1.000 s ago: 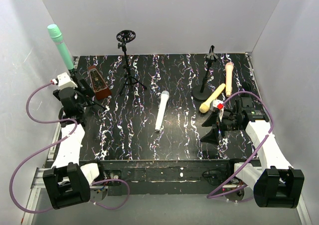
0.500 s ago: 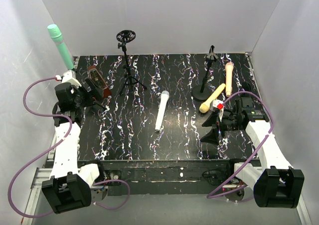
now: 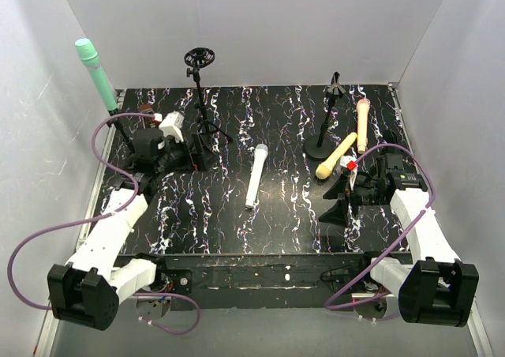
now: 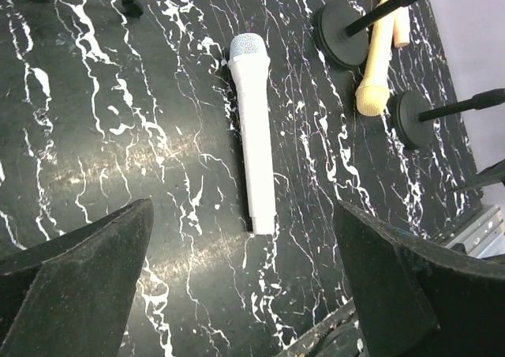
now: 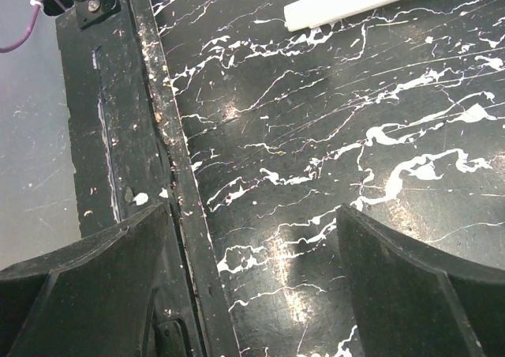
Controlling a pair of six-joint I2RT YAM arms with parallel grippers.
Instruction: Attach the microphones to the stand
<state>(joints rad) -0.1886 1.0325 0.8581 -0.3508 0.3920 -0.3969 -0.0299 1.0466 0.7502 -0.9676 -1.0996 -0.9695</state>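
The white microphone (image 3: 255,175) lies right of my left claw (image 3: 195,155), mid-frame.
It is flat on the table (image 3: 292,207), long axis up-down the frame, head uppermost; my claw is spread wide, empty, facing it.

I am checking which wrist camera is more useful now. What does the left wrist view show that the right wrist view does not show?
Only the left wrist view: the whole white microphone lying flat, the yellow microphone, part of the peach-pink microphone, and two round stand bases.
Both: the black marbled table, the table's worn near edge, the white microphone (only one end in the right wrist view), and an open gripper, the left gripper and the right gripper.
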